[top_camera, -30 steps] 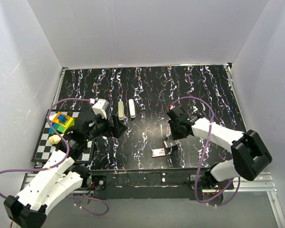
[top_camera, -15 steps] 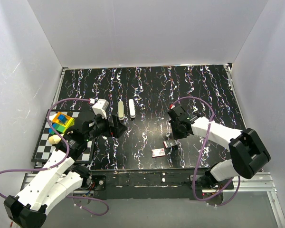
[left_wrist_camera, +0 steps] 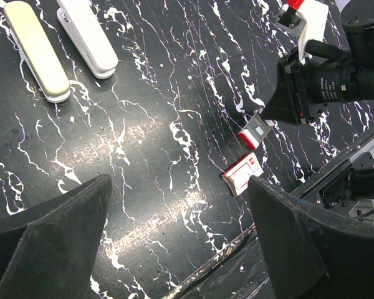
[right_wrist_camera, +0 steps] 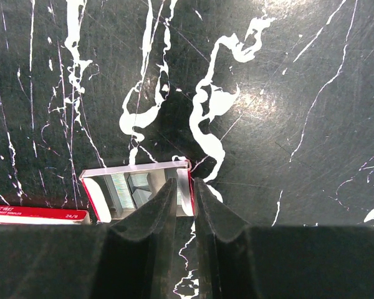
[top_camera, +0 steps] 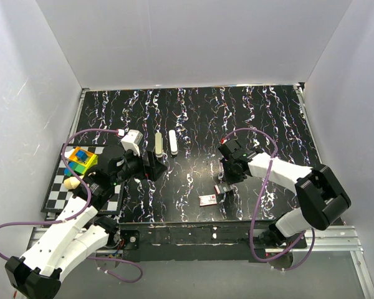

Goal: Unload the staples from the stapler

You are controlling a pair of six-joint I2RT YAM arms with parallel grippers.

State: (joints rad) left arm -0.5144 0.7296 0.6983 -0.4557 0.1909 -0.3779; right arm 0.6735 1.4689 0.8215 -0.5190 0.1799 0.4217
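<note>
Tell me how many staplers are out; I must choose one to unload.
2. A beige stapler and a white stapler lie side by side, left of centre in the top view, beige on the left. None appears hidden.

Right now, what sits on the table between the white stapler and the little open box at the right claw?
Nothing. In the left wrist view, the stretch from the white stapler to the open box is bare black marbled table.

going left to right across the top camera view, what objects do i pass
multicoloured toy cube → beige oblong stapler → white oblong stapler → flat red-and-white staple box → small open red-sided tray
</note>
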